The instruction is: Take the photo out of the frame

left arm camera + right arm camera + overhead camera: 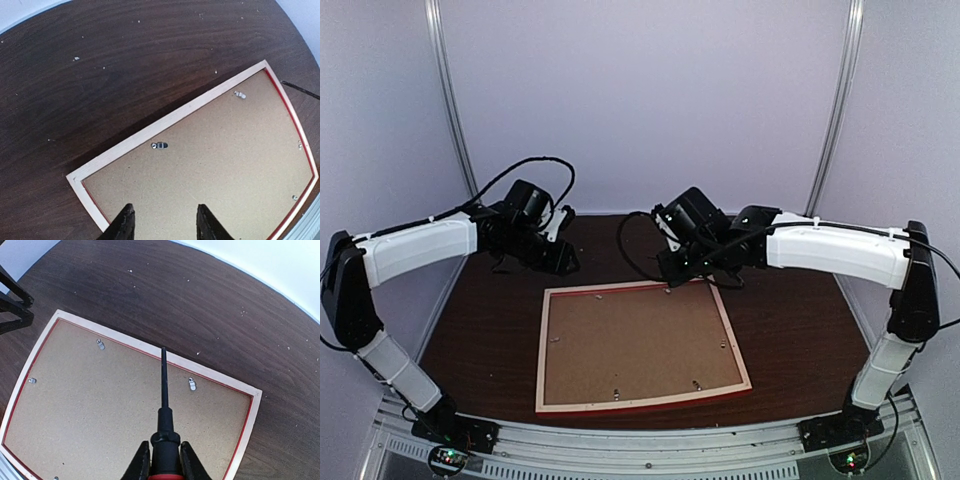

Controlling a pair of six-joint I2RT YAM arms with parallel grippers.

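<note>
One frame (542, 352) lies face-down by my dark wooden table's (790, 310) near edge, pale walls (650, 90) around.
One brown backing board (635, 345) inside; my left tool (165, 210) gapes empty, my right tool (165, 450) grips one screwdriver (163, 385).

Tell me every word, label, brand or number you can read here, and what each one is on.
None: no text can be read in any view.
The frame lies back up, and its rim is bare.
The brown backing board is blank.
The tool in the right gripper shows no marking.
The white arm shells show nothing legible.
</note>
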